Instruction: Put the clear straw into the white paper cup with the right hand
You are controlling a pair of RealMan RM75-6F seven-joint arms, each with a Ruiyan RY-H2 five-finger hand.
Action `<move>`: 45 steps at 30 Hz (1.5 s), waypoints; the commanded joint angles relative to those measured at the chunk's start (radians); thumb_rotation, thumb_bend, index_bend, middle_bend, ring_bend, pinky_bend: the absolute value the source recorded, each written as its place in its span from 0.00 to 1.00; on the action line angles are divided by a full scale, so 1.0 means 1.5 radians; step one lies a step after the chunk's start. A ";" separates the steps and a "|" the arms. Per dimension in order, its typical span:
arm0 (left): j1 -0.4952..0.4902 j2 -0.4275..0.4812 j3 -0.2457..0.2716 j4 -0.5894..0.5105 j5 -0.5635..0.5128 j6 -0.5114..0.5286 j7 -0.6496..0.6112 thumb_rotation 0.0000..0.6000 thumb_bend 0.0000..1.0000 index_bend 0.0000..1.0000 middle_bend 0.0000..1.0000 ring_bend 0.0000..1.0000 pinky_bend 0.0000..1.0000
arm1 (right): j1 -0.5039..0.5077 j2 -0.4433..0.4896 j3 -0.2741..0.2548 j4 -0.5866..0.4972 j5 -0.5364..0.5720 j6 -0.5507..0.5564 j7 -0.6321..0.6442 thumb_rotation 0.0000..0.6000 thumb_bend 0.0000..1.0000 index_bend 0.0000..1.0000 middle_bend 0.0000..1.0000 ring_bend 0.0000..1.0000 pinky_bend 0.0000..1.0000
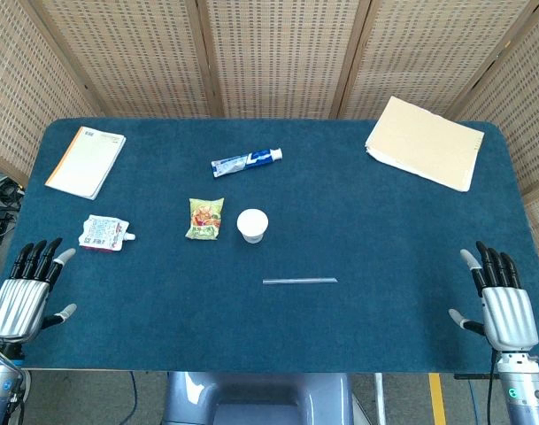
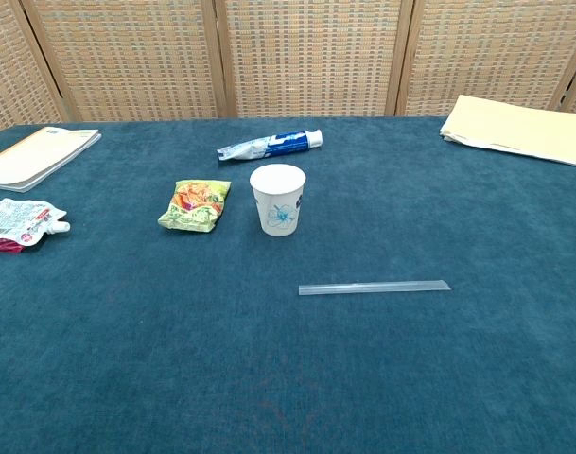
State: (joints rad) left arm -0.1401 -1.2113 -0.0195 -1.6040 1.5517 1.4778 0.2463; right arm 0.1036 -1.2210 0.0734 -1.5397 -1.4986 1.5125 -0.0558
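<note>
The clear straw (image 1: 299, 281) is lying flat on the blue table (image 1: 384, 230), well off to the left of my right hand (image 1: 499, 301) and a little forward of it, with nothing touching it. I am holding my right hand at the table's near edge with the fingers spread and nothing in it; my left hand (image 1: 26, 288) is held up the same way on the left side, also holding nothing. The white paper cup (image 2: 278, 199) is standing upright just beyond the straw's far end from me, mouth up, with a green snack packet (image 2: 195, 205) beside it. I am judging the straw to be very light, thin and slippery, and easy to crush or flick away, so a gentle pinch between thumb and 1 finger looks right. I am thinking of taking it near the end closest to my hand, leaving the long part free to tip into the cup. The cup itself looks light enough to topple if I am nudging its rim
</note>
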 commanded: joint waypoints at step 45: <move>-0.010 0.009 -0.019 0.034 -0.046 -0.031 -0.065 1.00 0.01 0.00 0.00 0.00 0.00 | 0.238 -0.335 0.118 -0.013 0.209 -0.227 -0.214 1.00 0.49 0.49 0.15 0.00 0.00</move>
State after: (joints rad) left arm -0.1538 -1.1971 -0.0477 -1.5548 1.4855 1.4328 0.1508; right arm 0.4457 -1.7043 0.2433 -1.5775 -1.1991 1.1849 -0.3729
